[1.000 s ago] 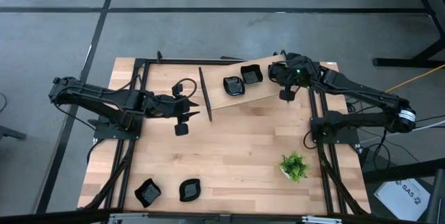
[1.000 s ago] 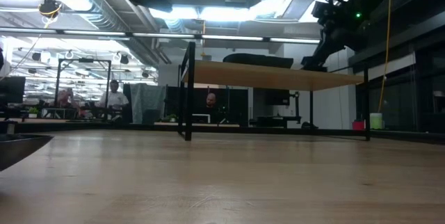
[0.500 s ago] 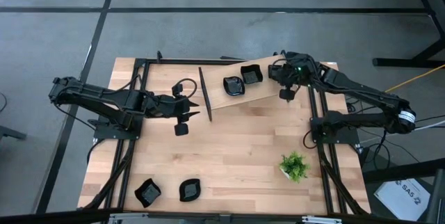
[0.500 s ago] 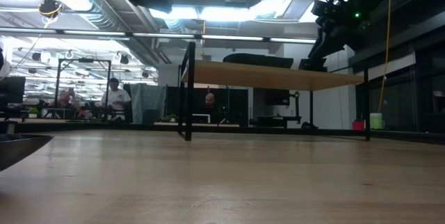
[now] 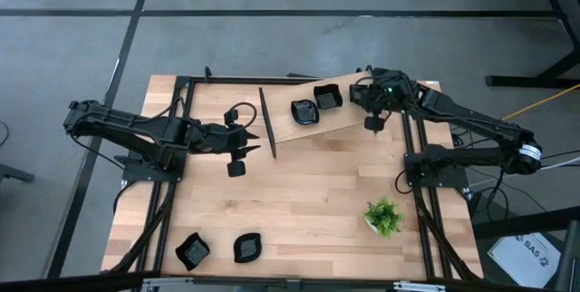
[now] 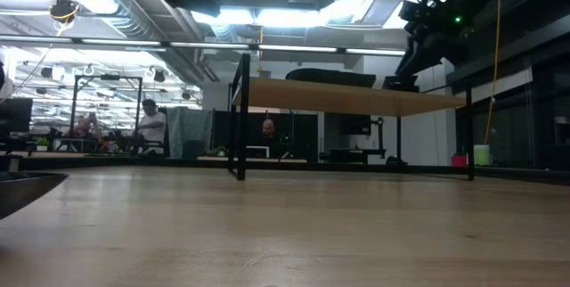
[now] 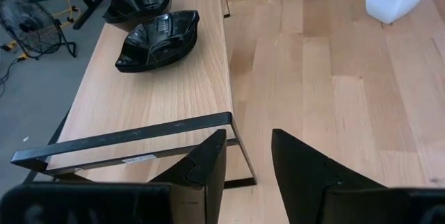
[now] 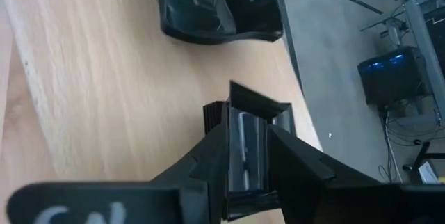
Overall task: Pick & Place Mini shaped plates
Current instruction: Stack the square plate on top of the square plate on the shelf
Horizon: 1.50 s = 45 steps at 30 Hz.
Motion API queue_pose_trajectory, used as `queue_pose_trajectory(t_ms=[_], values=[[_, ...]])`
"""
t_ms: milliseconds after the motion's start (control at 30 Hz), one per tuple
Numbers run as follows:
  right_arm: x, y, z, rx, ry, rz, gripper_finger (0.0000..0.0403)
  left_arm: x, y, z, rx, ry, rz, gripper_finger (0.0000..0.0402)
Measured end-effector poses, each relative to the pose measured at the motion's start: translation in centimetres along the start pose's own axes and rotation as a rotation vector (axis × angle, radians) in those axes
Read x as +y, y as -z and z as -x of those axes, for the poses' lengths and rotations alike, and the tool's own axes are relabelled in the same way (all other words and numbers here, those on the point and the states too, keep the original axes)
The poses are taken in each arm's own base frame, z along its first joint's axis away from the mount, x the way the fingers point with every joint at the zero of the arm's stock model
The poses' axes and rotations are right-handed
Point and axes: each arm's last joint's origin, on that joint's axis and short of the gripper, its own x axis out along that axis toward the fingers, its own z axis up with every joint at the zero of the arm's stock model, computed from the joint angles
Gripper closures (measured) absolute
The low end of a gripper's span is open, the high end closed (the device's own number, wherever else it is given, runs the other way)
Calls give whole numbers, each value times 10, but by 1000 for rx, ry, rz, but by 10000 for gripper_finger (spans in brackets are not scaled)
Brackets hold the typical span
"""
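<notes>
A raised wooden shelf (image 5: 349, 115) stands at the table's far middle. Two glossy black mini plates (image 5: 304, 111) (image 5: 327, 97) rest on its top, and two more (image 5: 191, 250) (image 5: 246, 248) lie on the table near the front left corner. My right gripper (image 8: 248, 126) slants down over the shelf's right end (image 5: 372, 121). Its fingers stand apart with a small black plate (image 8: 252, 102) in the gap, down on the shelf top. My left gripper (image 7: 248, 137) hovers open at the shelf's left end (image 5: 245, 151), nothing between its fingers. My right gripper has the small black plate's rim (image 8: 243, 147) in the gap between its two fingers, which slant down from the table's right side. Whether either finger touches the plate, I cannot tell. The plate sits on the shelf top.
A small green plant in a white pot (image 5: 383, 217) stands on the table's right part. Black frame rails run along both sides of the table. The shelf's dark metal leg frame (image 7: 132, 140) is just ahead of my left fingers. Bare wood lies in the table's middle.
</notes>
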Motion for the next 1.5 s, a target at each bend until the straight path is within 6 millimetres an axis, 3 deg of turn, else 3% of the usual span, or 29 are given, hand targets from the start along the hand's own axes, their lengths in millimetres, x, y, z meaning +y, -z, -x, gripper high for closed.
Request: queue_pose_trajectory(t_ms=[467,1000,1500], values=[[1,3,0,56,20,6,320,0,0,0,0,0,11,293],[1,3,0,56,20,5,395,0,0,0,0,0,8,295],[-1,3,0,79,69,36,394,0,0,0,0,-3,-19,297]])
